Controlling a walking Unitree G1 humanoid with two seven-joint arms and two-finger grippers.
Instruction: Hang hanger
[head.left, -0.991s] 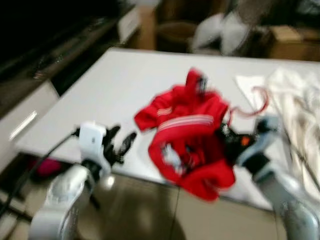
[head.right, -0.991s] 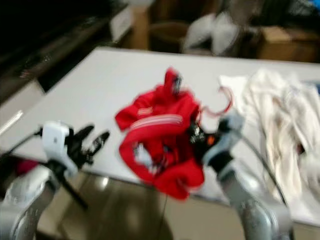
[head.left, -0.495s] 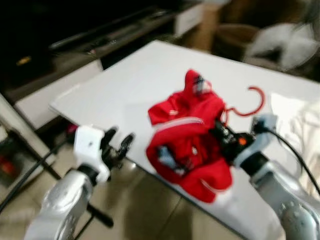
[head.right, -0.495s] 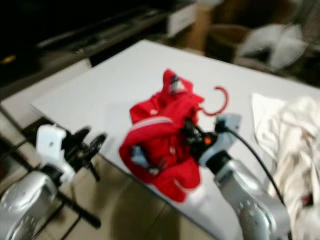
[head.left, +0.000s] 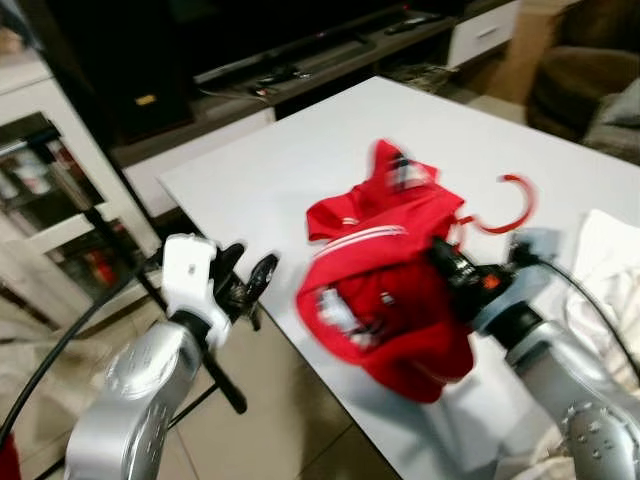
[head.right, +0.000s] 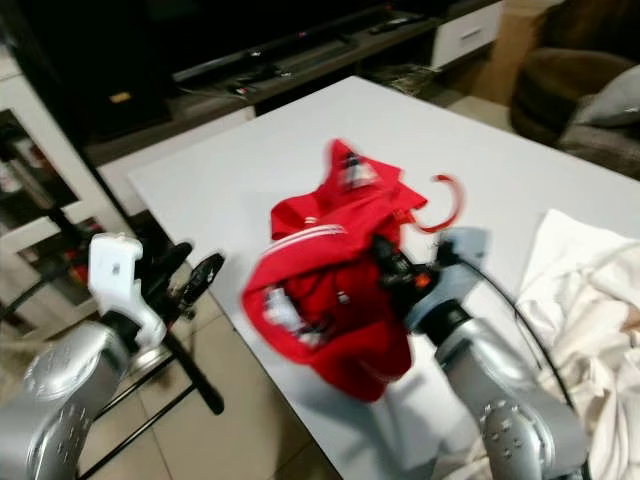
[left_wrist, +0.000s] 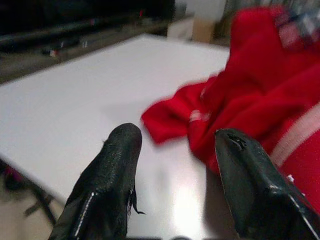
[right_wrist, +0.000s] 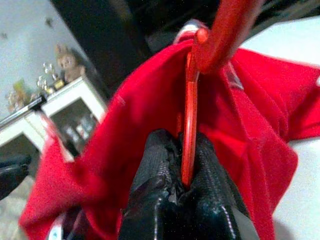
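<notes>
The red hanger (right_wrist: 190, 120) is mostly buried in a red jacket (head.left: 385, 300); its hook (head.left: 505, 205) pokes out at about 1 o'clock from the garment, over the white table (head.left: 270, 160). The right gripper (right_wrist: 182, 187) has its fingers pinched tight on the hanger's thin bar, with the jacket bunched around them and reaching toward 7 o'clock over the table. The left gripper (left_wrist: 175, 190) hovers with fingers spread and nothing between them, at 9 o'clock from the jacket, near the table edge. A white cloth (head.right: 590, 330), cut off by the frame, lies at 3 o'clock.
</notes>
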